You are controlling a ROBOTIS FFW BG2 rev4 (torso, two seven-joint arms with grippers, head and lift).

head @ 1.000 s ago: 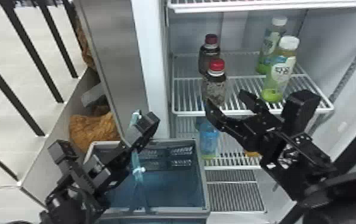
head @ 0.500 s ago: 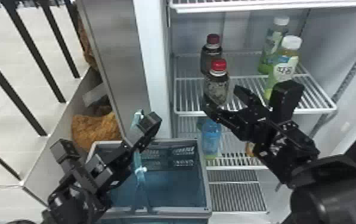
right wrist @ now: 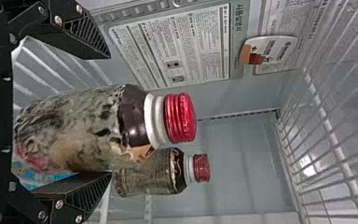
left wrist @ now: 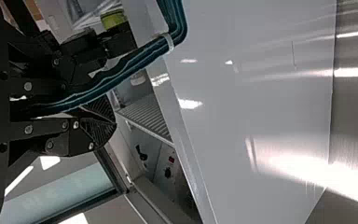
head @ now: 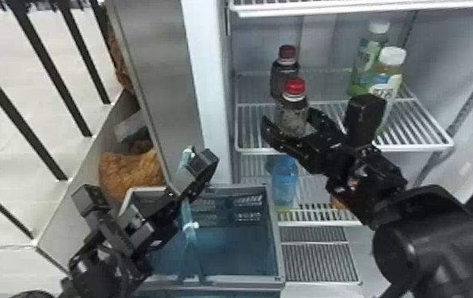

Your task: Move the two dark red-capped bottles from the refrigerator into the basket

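My right gripper (head: 290,123) is open, its fingers to either side of the front red-capped bottle (head: 294,107); rear red-capped bottle (head: 283,75) just behind. White-capped bottles (head: 378,77) share the shelf. Blue bottle (head: 285,180) below; left arm (head: 106,230) partly screens the basket (head: 278,237).

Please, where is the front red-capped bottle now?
In the head view, the front red-capped bottle stands near the left end of a refrigerator shelf, between the right pincer's open fingers.

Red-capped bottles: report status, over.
Right gripper open, front bottle between its fingers, unclamped. Left gripper near basket. Rear bottle close behind front one.
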